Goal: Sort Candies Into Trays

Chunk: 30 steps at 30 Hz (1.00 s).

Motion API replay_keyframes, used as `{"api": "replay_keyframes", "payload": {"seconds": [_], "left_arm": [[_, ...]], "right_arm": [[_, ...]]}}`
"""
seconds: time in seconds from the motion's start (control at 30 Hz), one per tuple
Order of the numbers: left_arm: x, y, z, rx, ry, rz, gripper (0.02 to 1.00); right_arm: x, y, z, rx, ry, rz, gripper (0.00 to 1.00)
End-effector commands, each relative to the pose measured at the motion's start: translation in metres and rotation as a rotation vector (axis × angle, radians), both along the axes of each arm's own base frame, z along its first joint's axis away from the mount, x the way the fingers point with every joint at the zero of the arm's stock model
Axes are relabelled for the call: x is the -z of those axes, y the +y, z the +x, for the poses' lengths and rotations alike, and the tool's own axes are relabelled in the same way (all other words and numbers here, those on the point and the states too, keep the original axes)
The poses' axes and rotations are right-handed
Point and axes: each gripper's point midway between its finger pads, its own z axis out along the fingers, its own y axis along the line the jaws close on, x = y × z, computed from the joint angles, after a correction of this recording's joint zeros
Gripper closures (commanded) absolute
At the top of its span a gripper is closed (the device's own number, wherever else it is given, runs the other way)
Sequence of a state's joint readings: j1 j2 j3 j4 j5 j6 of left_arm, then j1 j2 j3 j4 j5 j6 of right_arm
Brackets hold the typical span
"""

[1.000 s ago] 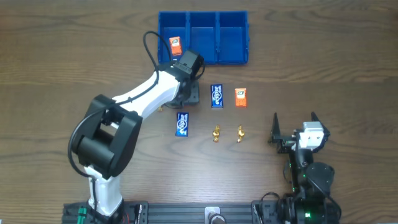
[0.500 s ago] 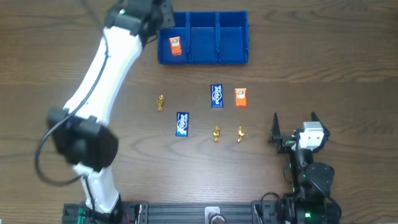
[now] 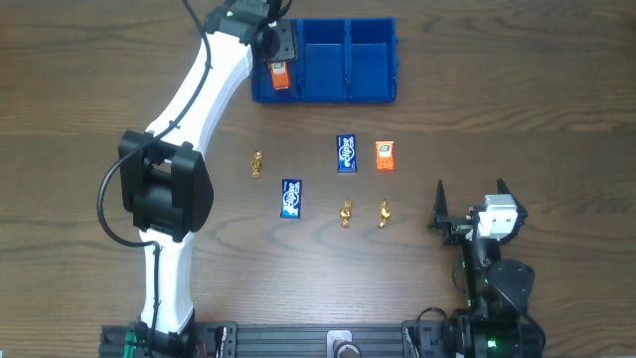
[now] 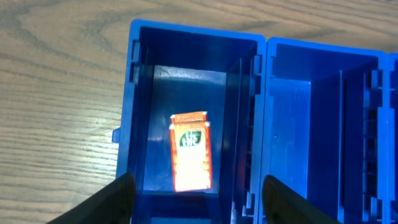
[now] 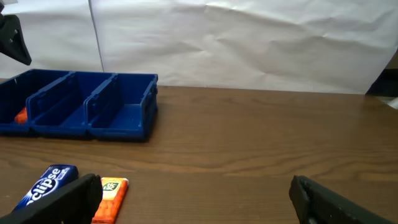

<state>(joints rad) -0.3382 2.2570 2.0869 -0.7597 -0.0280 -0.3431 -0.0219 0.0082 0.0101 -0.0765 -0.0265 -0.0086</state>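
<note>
- Blue tray (image 3: 372,62): three compartments, at the far side of the table. Two orange boxes lie stacked in the end compartment on the left arm's side; the other two compartments look empty.
- Left gripper (image 4: 198,182): hangs over that end compartment, jaws spread wide and holding nothing.
- Right gripper (image 3: 469,199): near its base, well apart from the candies, jaws open and empty.
- Third orange box (image 3: 385,155) and two blue packs (image 3: 346,153) (image 3: 291,198): lie flat on the table. They are probably light and stiff with smooth, somewhat slippery faces. Hold is best taken across the narrow width, on the two long edges near mid-length, so the pack does not swing.
- Three gold-wrapped candies (image 3: 257,164) (image 3: 346,213) (image 3: 384,211): lie apart from one another on the table. They are likely very light, with crinkly wrappers and soft twisted ends. Hold is best taken on the firm middle, not on the twists, which would give way.
</note>
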Motion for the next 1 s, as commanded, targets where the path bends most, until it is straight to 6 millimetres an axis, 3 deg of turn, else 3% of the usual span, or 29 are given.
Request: {"api": "replay_keyframes", "payload": {"seconds": [0.03,0.13,0.17,0.23,0.3,0.43,0.53,0.7,0.83,1.0], "left_arm": [[-0.027,-0.008,-0.006,-0.003,-0.033,-0.009,0.332],[-0.064,-0.06,-0.036,0.054,-0.09,-0.029,0.321],[-0.073,-0.087,-0.052,0.083,-0.104,-0.043,0.312],[-0.075,-0.135,-0.082,0.144,-0.101,-0.062,0.31],[-0.061,-0.171,-0.113,0.164,-0.047,-0.082,0.314],[-0.006,-0.213,-0.156,0.165,0.075,-0.052,0.325],[0.042,-0.227,-0.171,0.164,0.167,-0.023,0.338],[0.097,-0.229,-0.183,0.16,0.294,-0.006,0.362],[0.121,-0.227,-0.187,0.143,0.338,0.007,0.367],[0.124,-0.226,-0.187,0.14,0.342,0.011,0.437]], "right_arm": [[0.001,0.0,0.0,0.001,0.003,-0.008,0.003],[0.001,0.0,0.0,0.001,0.003,-0.008,0.003],[0.001,0.0,0.0,0.001,0.003,-0.008,0.003],[0.001,0.0,0.0,0.001,0.003,-0.008,0.003],[0.001,0.0,0.0,0.001,0.003,-0.008,0.003],[0.001,0.0,0.0,0.001,0.003,-0.008,0.003],[0.001,0.0,0.0,0.001,0.003,-0.008,0.005],[0.001,0.0,0.0,0.001,0.003,-0.008,0.003],[0.001,0.0,0.0,0.001,0.003,-0.008,0.003],[0.001,0.0,0.0,0.001,0.003,-0.008,0.003]]}}
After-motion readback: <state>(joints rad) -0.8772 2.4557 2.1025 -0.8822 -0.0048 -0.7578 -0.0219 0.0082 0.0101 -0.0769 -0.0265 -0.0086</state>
